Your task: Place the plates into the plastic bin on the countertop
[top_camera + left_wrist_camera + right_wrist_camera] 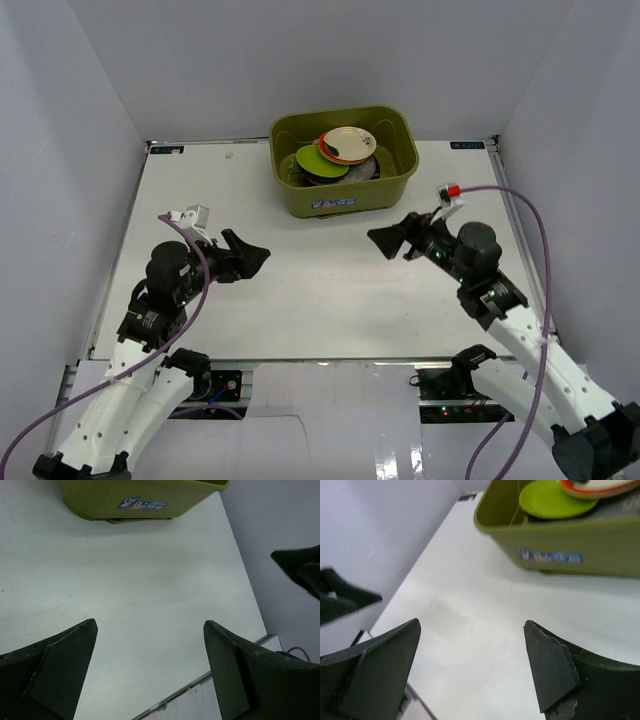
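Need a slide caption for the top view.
Left gripper and right gripper open, empty; plates piled in olive-green bin on countertop.

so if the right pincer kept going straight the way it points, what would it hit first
most likely the left gripper, not the plastic bin, which sits off to one side of its line; depth is hard to judge

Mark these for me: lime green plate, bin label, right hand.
lime green plate point(552, 500): right wrist view, middle of its visible face.
bin label point(142, 503): left wrist view, centre of the sticker.
right hand point(471, 625): right wrist view, midway between its open fingertips.
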Controlling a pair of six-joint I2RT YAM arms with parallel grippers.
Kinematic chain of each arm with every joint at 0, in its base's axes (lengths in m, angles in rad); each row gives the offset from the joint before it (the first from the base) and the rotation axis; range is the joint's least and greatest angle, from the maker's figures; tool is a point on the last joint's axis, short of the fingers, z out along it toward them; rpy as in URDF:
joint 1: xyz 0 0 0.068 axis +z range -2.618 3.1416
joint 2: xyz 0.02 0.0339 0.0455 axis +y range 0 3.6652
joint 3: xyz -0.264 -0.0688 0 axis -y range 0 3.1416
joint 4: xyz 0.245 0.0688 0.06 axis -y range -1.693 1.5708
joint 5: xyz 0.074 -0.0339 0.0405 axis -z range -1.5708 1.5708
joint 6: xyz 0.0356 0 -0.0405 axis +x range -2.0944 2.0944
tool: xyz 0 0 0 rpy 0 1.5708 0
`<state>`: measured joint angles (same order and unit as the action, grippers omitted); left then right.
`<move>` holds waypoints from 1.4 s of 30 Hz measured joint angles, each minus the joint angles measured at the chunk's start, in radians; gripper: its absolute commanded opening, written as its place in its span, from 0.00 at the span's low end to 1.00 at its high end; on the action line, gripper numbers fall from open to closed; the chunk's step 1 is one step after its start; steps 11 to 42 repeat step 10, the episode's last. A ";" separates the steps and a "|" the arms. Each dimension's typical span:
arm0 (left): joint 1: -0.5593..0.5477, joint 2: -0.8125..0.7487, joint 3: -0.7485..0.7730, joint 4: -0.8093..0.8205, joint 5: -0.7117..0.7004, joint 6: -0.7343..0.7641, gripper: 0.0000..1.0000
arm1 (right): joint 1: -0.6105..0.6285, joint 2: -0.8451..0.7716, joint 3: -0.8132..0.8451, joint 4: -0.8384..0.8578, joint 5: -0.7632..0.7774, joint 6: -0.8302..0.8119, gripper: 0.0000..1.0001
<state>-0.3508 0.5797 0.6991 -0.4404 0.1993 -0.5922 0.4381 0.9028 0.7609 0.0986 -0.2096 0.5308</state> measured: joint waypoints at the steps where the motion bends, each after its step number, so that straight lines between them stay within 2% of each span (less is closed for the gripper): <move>1: 0.000 -0.003 0.000 -0.001 0.011 0.000 0.98 | 0.030 -0.077 -0.065 -0.008 0.005 -0.002 0.90; 6: 0.000 -0.087 -0.035 0.008 0.057 -0.003 0.98 | 0.061 -0.449 -0.368 -0.154 0.096 0.008 0.90; 10: -0.001 -0.177 -0.088 -0.009 0.076 0.006 0.98 | 0.061 -0.672 -0.466 -0.235 0.136 0.002 0.90; 42: -0.001 -0.177 -0.088 -0.009 0.076 0.006 0.98 | 0.061 -0.672 -0.466 -0.235 0.136 0.002 0.90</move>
